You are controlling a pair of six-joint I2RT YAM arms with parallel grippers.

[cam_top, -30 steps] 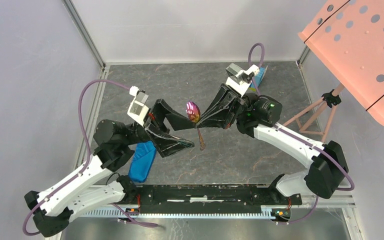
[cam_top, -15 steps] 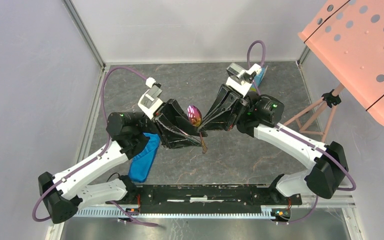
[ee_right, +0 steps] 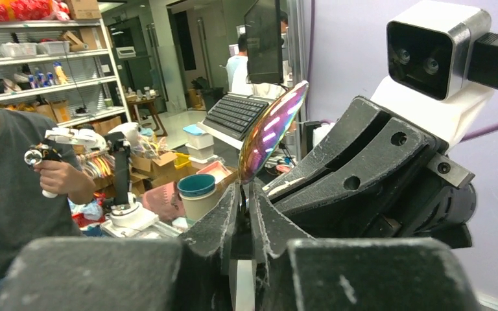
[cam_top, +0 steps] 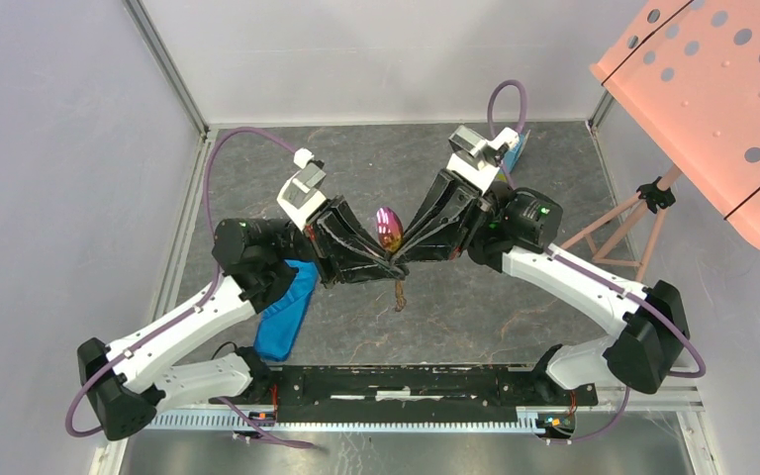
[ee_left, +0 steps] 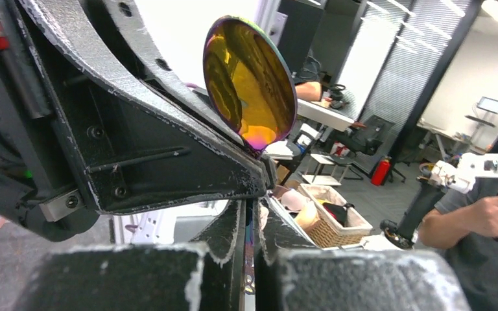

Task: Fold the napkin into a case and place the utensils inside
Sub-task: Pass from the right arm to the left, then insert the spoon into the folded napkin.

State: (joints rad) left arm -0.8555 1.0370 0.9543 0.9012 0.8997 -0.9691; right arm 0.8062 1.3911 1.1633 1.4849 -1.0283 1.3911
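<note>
Napkin (cam_top: 282, 317) overhead only; utensil (cam_top: 389, 228) everywhere

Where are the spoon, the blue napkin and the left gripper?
spoon (cam_top: 388, 226), top external view, on its shiny bowl.
blue napkin (cam_top: 282, 319), top external view, on the cloth's middle.
left gripper (cam_top: 392, 260), top external view, between its shut fingertips.

Glossy, iridescent metal spoon (ee_left: 249, 81); faintly shiny, smooth blue cloth napkin (cam_top: 281, 322); matt grey marbled tabletop (cam_top: 475, 307)
</note>
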